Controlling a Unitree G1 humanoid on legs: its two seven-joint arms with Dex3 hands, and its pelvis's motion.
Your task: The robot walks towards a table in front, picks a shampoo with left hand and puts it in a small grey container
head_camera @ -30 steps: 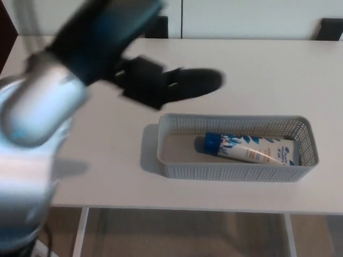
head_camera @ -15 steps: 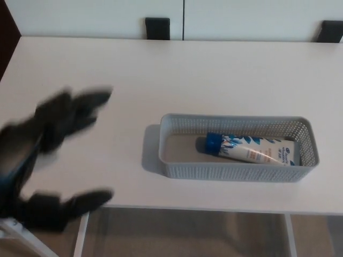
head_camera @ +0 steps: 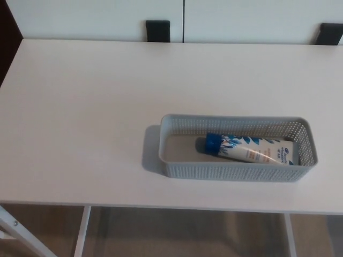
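A white shampoo tube (head_camera: 252,150) with a blue cap and blue leaf print lies on its side inside the small grey mesh container (head_camera: 177,170). Its cap points left and it rests toward the container's right half. The container stands on the white table (head_camera: 80,107), near the front edge and right of centre. Neither of my hands shows in the head view.
Two dark chair backs (head_camera: 158,30) (head_camera: 328,33) stand behind the table's far edge against a white wall. The table's front edge runs along the bottom, with a white leg (head_camera: 81,233) and floor below it.
My left arm and hand, which were over the table's left side, have dropped back to the left and out of the picture. The shampoo and the container stay put.
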